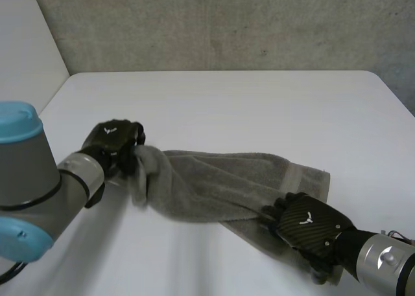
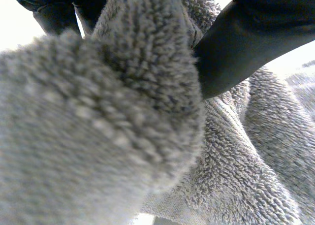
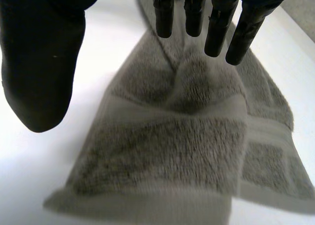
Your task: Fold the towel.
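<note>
A grey terry towel (image 1: 220,182) lies bunched and stretched across the white table (image 1: 246,108), running from my left hand toward the front right. My left hand (image 1: 113,140) is shut on the towel's left end; in the left wrist view its thumb (image 2: 246,43) presses into the bunched pile of the towel (image 2: 147,112). My right hand (image 1: 308,225) is over the towel's right end near the front edge. In the right wrist view its fingers (image 3: 216,18) are straight and spread above the banded end of the towel (image 3: 182,151), holding nothing.
A grey wall (image 1: 227,24) stands behind the table's far edge. Bare tabletop lies beyond the towel and to its right.
</note>
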